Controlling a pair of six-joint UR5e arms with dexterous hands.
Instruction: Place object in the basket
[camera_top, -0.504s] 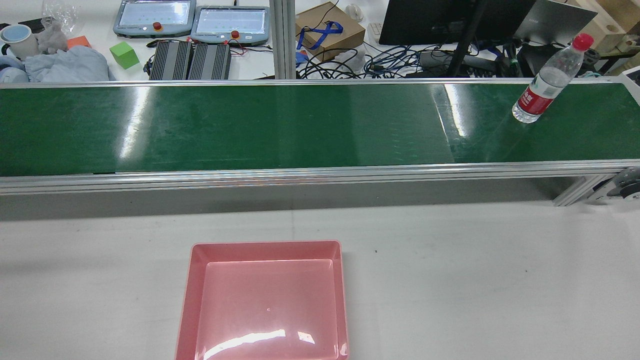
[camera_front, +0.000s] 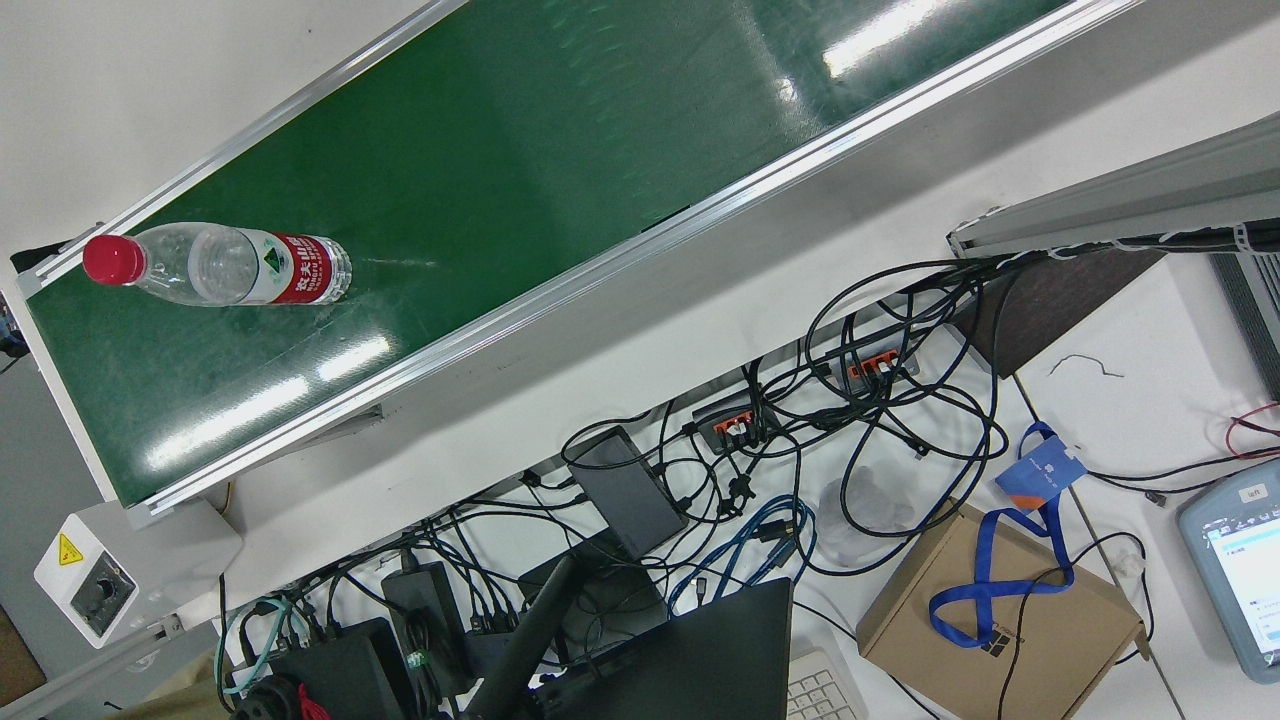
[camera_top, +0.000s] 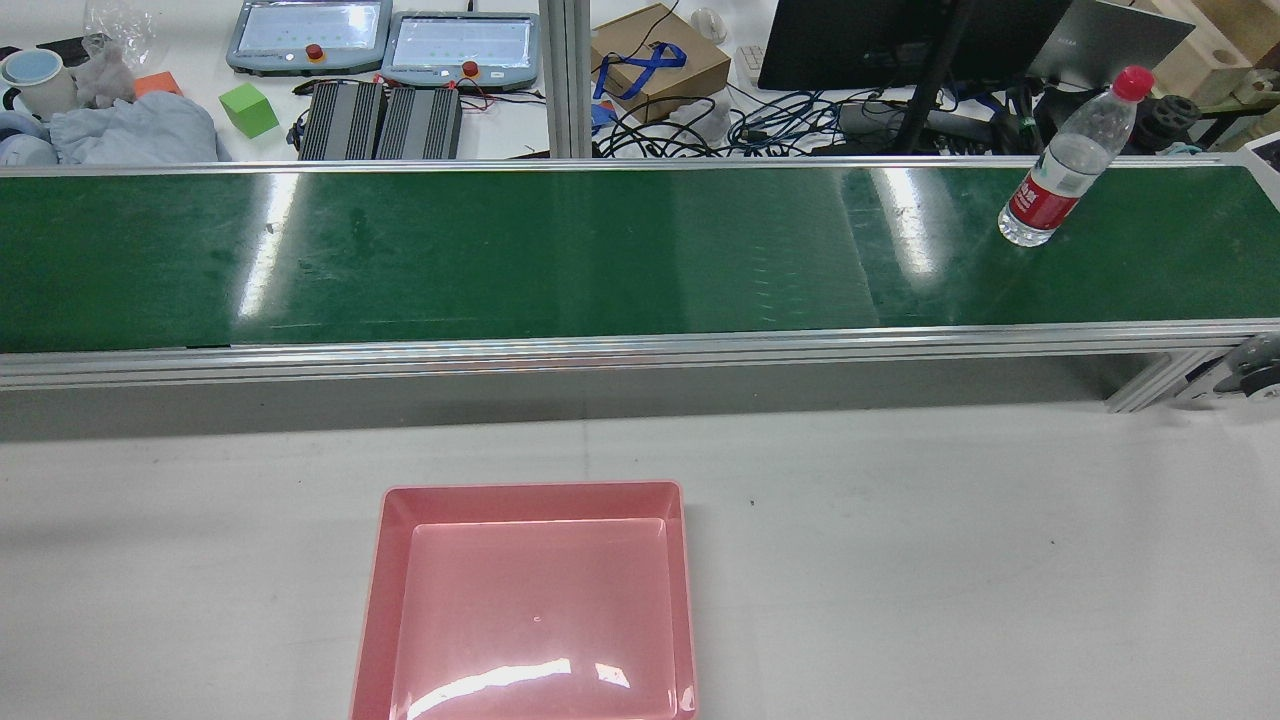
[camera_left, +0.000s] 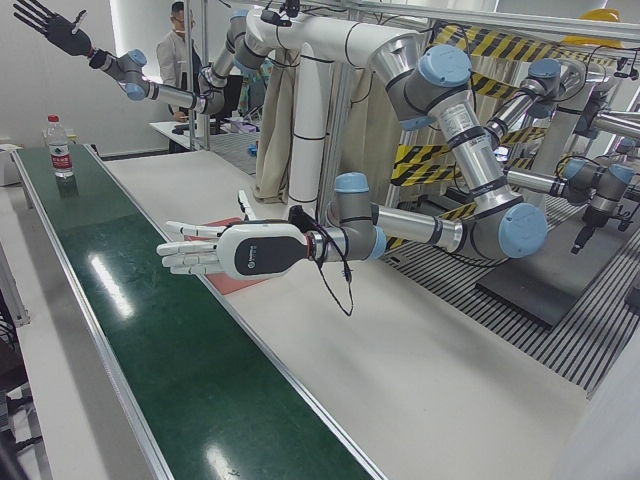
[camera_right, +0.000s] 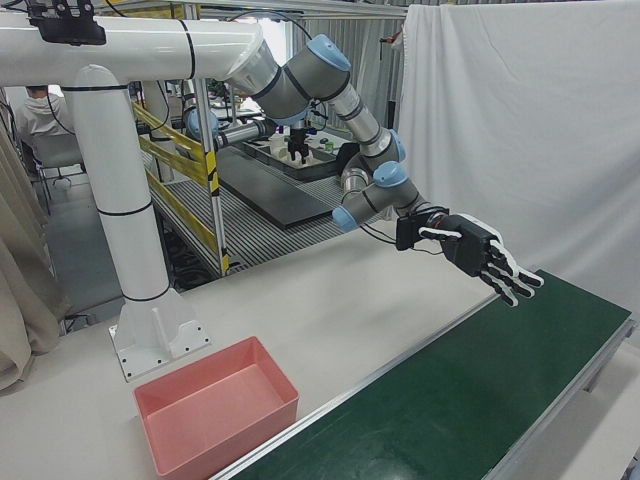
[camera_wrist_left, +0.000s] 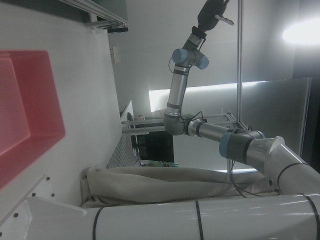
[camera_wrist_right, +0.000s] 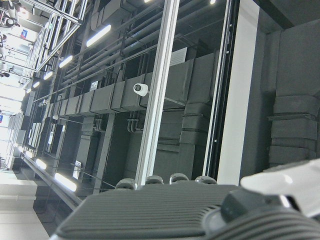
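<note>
A clear water bottle (camera_top: 1060, 170) with a red cap and red label stands upright on the green conveyor belt (camera_top: 600, 250) near its right end; it also shows in the front view (camera_front: 240, 265) and the left-front view (camera_left: 60, 148). The pink basket (camera_top: 530, 490) sits empty on the white table before the belt. My left hand (camera_left: 225, 252), white, is open and empty, held flat over the belt's near edge well to the left of the basket (camera_left: 225, 283). My right hand (camera_right: 485, 262), black, is open and empty, raised over the belt; it is high above the bottle in the left-front view (camera_left: 50, 25).
The belt has aluminium side rails (camera_top: 640, 345). Behind it lie cables, a cardboard box (camera_top: 660, 60), teach pendants (camera_top: 460, 45) and a monitor (camera_top: 900, 40). The arms' white pedestal (camera_right: 130, 250) stands behind the basket (camera_right: 230, 440).
The bottle has moved a little to the left along the belt in the rear view. The basket has not moved.
</note>
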